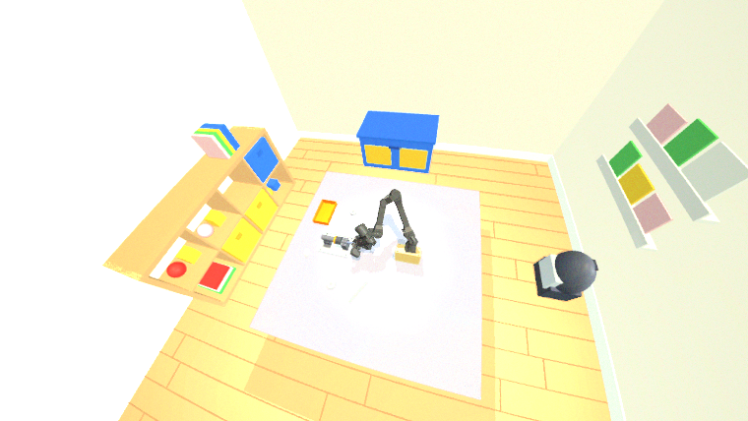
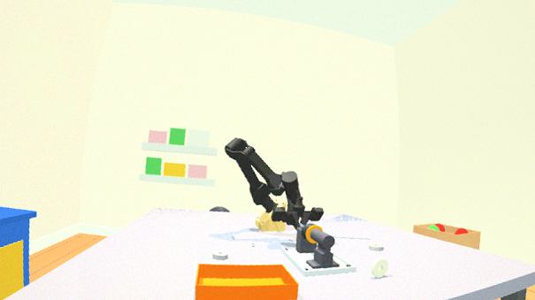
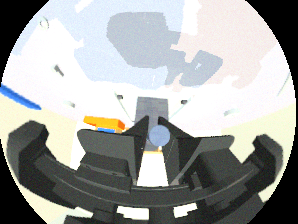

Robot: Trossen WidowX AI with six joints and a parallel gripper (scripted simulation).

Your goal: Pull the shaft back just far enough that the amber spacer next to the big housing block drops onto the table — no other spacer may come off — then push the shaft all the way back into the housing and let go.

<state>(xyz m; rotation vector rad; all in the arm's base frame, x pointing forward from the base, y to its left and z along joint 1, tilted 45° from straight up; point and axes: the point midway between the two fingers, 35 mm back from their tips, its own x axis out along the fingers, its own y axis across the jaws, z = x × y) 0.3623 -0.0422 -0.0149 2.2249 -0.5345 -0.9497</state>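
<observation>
My gripper [image 2: 298, 222] was clenched on the shaft [image 2: 319, 237], which lay level through the housing block [image 2: 323, 254] on its base plate [image 2: 296, 260]. The amber spacer [image 2: 309, 233] sat on the shaft beside the block, near the orange tray [image 2: 245, 288].

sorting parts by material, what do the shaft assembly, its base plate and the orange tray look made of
Shaft assembly: dark grey, matte, possibly metal or hard plastic; the look leaves it open. Base plate: pale, flat and thin, probably painted metal or plastic. Orange tray: uniform bright colour, thin straight walls, likely moulded plastic.
</observation>
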